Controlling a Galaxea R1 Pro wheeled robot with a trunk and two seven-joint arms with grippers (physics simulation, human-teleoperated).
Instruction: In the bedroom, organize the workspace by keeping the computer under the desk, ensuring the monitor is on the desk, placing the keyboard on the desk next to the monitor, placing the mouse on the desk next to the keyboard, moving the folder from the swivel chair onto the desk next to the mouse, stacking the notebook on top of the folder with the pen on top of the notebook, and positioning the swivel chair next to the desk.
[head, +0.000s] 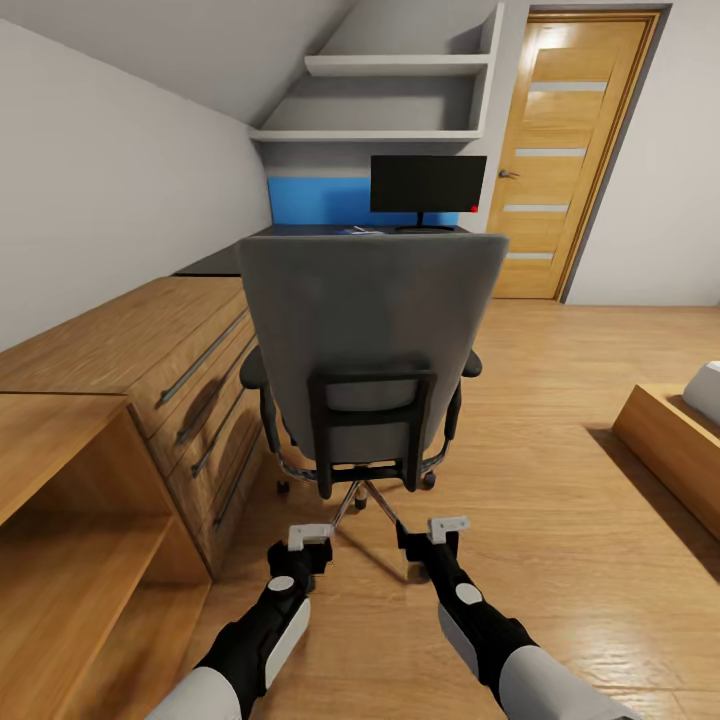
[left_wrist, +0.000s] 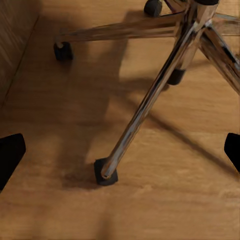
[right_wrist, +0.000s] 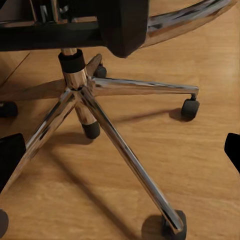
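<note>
The robot stands directly behind the swivel chair (head: 370, 350), whose grey backrest faces the camera and hides the seat, so whether the folder lies there cannot be told from here. Beyond the chair, the monitor (head: 428, 184) already stands on the far end of the dark tabletop (head: 215, 262), in front of a blue wall panel; a small pale item lies on the tabletop just left of the monitor's foot, too small to identify. A light wooden drawer cabinet (head: 170, 350) runs along the left wall, and a wooden door (head: 570, 150) is at far right.

The step in hand looks like an approach to the chair, either to reach the folder or to push the chair toward the tabletop. To do it well, the robot should probably move round to the chair's right, where the floor is open, rather than reach over the tall backrest. If it pushes instead, contact should be even on both sides of the backrest frame so the castors roll straight and the chair does not swing into the cabinet.

Both arms are held low and forward, roughly parallel, wrists angled down toward the floor. The left pincer (head: 310, 537) and right pincer (head: 448, 526) hover near the chrome star base (right_wrist: 80, 95), apart from it. Each pincer is spread wide and holds nothing; the wrist views show dark fingertips (left_wrist: 10, 155) at the frame edges with the chair's chrome legs and castors on the floor between.
</note>
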